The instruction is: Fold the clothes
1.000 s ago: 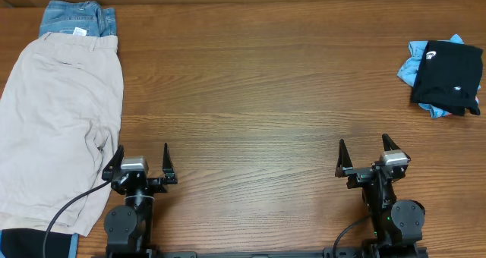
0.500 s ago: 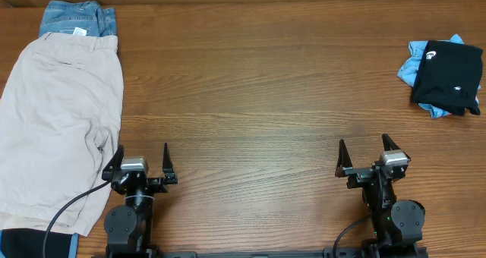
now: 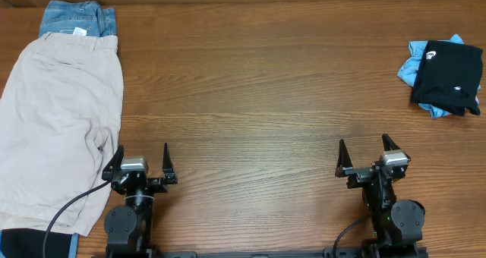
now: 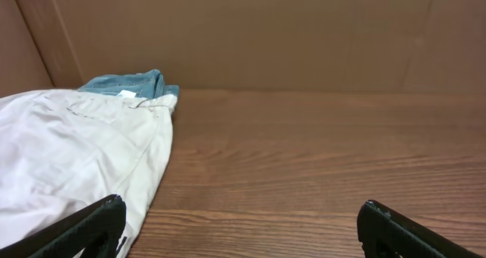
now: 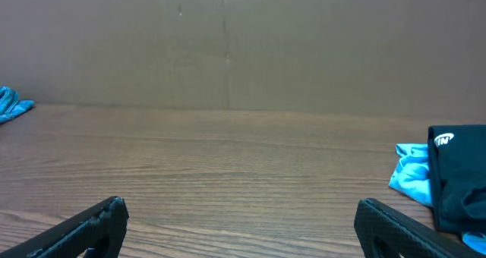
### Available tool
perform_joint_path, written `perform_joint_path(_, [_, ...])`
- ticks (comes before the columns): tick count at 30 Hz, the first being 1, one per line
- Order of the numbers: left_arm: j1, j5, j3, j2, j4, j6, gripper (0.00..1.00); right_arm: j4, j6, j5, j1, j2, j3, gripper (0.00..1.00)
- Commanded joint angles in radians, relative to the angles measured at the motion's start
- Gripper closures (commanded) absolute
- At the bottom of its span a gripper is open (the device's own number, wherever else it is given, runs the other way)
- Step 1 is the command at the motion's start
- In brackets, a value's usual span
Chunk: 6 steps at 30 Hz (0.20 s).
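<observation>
wooden table (image 3: 258,91) shows nothing moved: your left claw (image 3: 142,149) and right claw (image 3: 363,141) stay released and empty at the bottom; black shirt (image 3: 452,76) at upper right awaits folding.

wood-grain worktop (image 3: 258,99), brown, grain running left to right. over at the left edge, beige shorts (image 3: 57,121) lie spread flat, long way running near to far. just past their far end blue denim (image 3: 76,19) pokes out, white label showing, the shorts overlapping it. at the near left corner a bit of black cloth (image 3: 19,243) peeks from under the shorts. far right, well apart from all that, a folded black t-shirt (image 3: 452,76) with a small white logo sits on a crumpled light-blue tee (image 3: 408,64).
</observation>
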Motion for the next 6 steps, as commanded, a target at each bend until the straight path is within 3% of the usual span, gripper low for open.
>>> perform_joint_path(1, [-0.004,0.011,-0.003,-0.010,0.003,0.014,0.00,0.007,-0.001,0.002,-0.003,-0.008,-0.010,0.00])
perform_joint_path(6, [-0.004,0.011,-0.003,-0.010,0.003,0.014,0.00,0.007,-0.001,0.002,-0.003,-0.008,-0.010,0.00])
